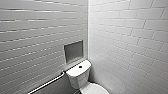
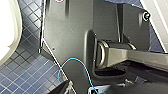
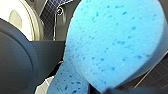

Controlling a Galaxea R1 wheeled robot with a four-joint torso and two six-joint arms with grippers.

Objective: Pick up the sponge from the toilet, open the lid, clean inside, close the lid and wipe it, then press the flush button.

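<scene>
The white toilet [image 1: 79, 76] stands in the corner of the tiled room, low in the head view. Its boxy tank carries the dark round flush button [image 1: 80, 66] in the middle of its flat top. Below the tank shows the back part of the white oval lid [image 1: 96, 89], lying down over the bowl. The bright blue sponge [image 3: 112, 42] looms close in the right wrist view, pinched at its narrow end by my right gripper [image 3: 75, 81], which is shut on it. A white curve of the toilet [image 3: 17, 17] shows behind it.
A metal grab bar [image 1: 47, 83] runs along the left wall beside the tank, under a square recessed niche [image 1: 73, 51]. White tiled walls meet just behind the toilet. Blue-tiled floor [image 2: 22, 67] and a white toilet edge [image 2: 6, 32] lie beneath my left arm.
</scene>
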